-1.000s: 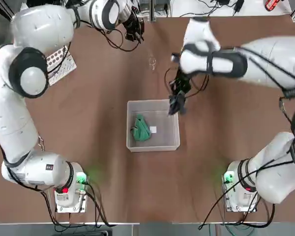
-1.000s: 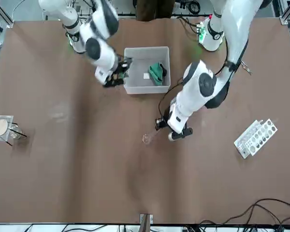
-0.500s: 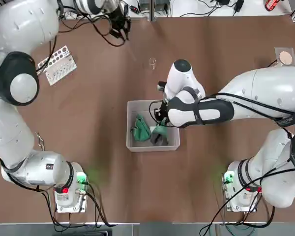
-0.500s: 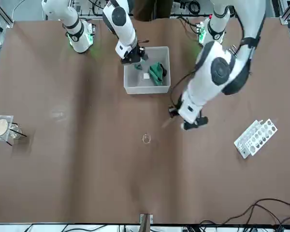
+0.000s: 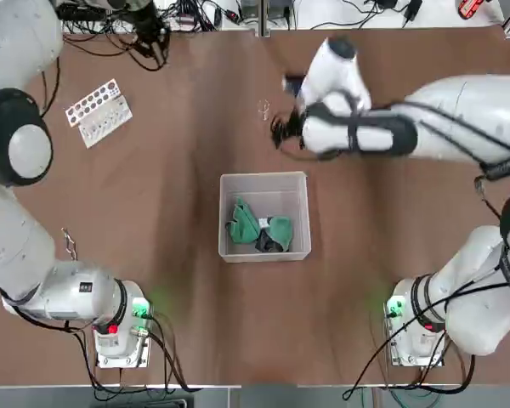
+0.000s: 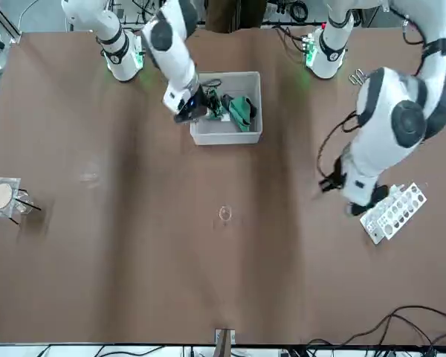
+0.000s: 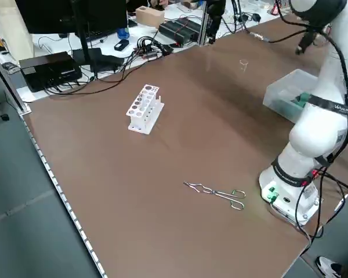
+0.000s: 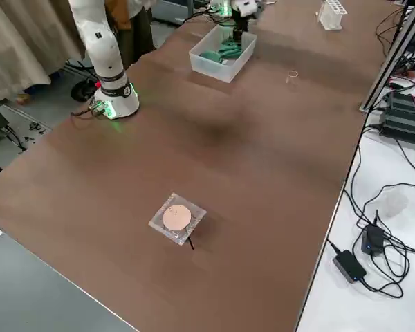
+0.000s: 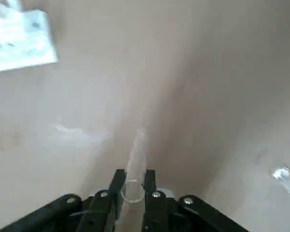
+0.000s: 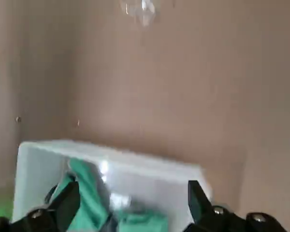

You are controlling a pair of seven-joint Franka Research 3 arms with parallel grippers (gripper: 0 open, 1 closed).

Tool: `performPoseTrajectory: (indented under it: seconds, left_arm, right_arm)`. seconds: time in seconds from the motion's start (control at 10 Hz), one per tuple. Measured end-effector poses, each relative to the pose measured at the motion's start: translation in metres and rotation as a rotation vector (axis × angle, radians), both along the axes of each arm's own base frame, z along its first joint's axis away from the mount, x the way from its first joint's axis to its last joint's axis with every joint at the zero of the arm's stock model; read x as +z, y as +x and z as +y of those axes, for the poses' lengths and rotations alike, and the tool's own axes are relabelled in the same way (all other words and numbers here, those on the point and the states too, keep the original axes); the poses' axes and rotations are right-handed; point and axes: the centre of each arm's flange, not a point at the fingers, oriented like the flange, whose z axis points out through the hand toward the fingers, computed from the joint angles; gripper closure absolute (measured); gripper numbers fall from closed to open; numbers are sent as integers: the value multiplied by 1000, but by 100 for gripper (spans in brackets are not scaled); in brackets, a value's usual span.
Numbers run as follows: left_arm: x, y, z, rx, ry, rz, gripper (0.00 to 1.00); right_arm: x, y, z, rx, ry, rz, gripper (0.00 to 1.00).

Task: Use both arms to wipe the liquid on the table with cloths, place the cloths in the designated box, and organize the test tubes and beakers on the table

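The box [image 5: 264,180] stands mid-table with two green cloths lying inside it. My right gripper [image 5: 282,132] hovers just past the box's far wall, open and empty; in its wrist view the fingers [image 10: 63,205] stand wide apart over the box [image 10: 150,169]. A tiny glass beaker [image 5: 263,108] stands upright beyond it. My left gripper [image 5: 159,53] is at the table's far left, shut on a clear test tube [image 9: 134,166], with the white rack [image 5: 98,110] close by.
A square dish with a tan disc [image 5: 493,98] lies at the far right. Metal tongs [image 7: 217,194] lie near the left arm's base. Cables and equipment run along the far edge. The brown table [image 5: 153,212] is bare around the box.
My right gripper opened, left the second green cloth in the box and pulled back toward the beaker. My left arm carried the test tube from the beaker toward the rack.
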Motion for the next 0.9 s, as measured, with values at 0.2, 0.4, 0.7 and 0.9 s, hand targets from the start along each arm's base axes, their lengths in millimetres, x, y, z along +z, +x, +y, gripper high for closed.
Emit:
performPoseTrajectory:
  seconds: [0.2,0.4,0.7,0.9]
  left_arm:
    - [11,-8,84,51,38,-12,79]
    - [10,-19,165,62,51,-17,79]
    - [-6,-34,261,63,73,-62,79]
    - [-24,-34,282,58,89,-84,79]
  right_arm:
    - [14,57,-39,169,1,-136,1]
    - [3,79,-46,244,-15,-214,1]
    - [-25,96,-27,372,-42,-325,1]
    - [-21,113,-35,408,-55,-323,1]
